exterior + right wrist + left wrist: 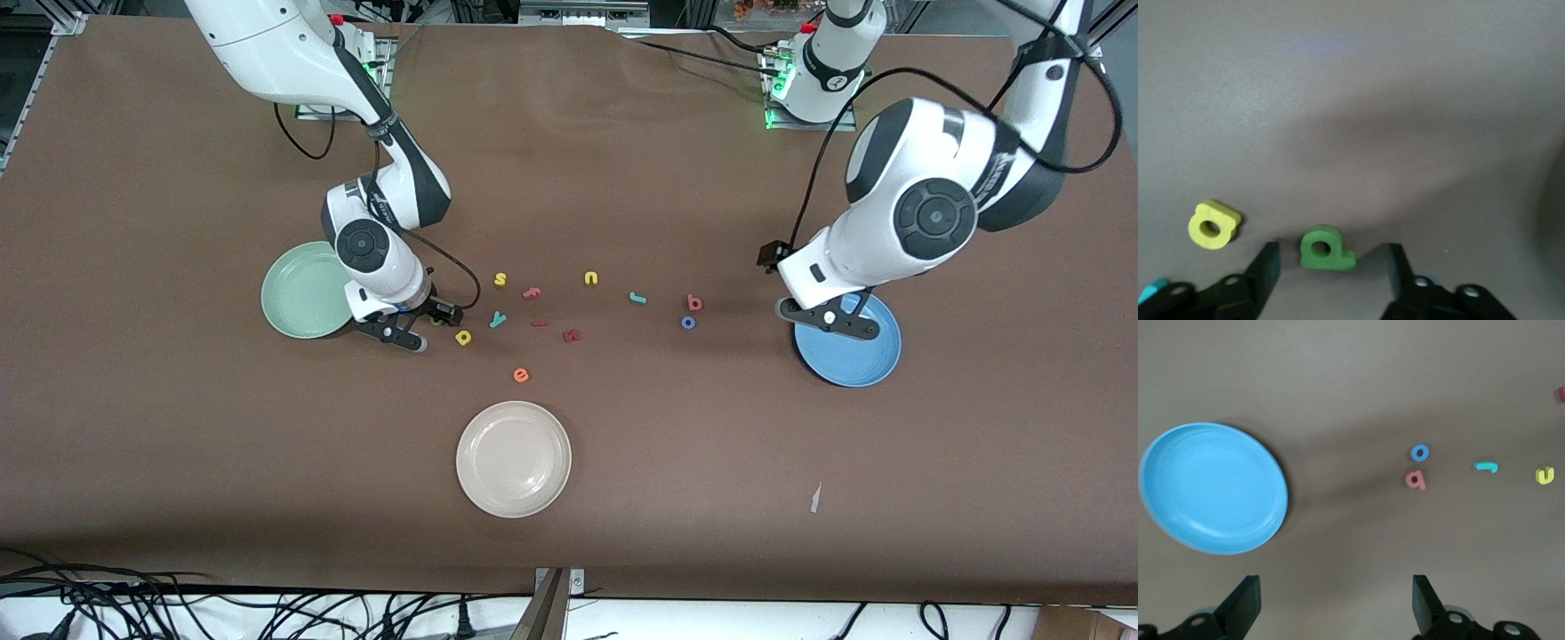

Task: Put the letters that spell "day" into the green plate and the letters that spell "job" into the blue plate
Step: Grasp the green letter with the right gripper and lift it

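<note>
Right gripper (1331,267) straddles green d (1325,249), seemingly without contact

The only things to read are the foam letters lying loose on the table, among them a yellow s (500,279), a yellow u (591,278), a salmon b (694,303) and an orange e (521,375).
</note>
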{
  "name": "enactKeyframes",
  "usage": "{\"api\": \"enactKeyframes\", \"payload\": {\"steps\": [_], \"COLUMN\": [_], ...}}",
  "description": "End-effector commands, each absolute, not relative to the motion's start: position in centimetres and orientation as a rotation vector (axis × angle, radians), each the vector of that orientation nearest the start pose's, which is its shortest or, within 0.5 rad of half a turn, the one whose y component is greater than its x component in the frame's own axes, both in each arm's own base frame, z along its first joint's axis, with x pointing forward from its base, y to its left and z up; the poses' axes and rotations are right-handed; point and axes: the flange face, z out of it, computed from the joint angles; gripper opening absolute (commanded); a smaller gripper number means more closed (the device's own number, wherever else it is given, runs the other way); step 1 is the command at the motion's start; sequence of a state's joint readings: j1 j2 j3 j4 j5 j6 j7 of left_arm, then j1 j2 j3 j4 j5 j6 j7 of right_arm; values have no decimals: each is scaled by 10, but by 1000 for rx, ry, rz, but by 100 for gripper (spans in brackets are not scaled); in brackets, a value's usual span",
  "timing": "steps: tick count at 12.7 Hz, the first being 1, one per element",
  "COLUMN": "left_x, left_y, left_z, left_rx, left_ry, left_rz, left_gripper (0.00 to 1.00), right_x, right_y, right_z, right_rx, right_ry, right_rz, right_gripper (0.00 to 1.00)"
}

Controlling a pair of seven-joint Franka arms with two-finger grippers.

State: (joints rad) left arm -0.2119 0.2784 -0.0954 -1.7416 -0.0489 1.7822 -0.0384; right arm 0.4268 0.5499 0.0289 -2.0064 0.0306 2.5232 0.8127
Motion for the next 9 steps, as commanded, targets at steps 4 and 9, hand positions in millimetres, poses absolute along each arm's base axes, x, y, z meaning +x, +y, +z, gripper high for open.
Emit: {"api": "enactKeyframes", "payload": {"steps": [4, 9], "left_x": [553, 542], "left_y": [-194, -232], "left_z": [330, 251], "left_rx": [-3225, -3229], "left_ry": [364, 367], "left_rz": [243, 133], "left_gripper": [100, 100], "right_x": [541, 541], "right_y": [266, 268], "right_z": [176, 178], "right_rx": [-3046, -3051], "right_ry": [718, 698], "right_rz": [60, 59], "right_gripper": [56, 19]}}
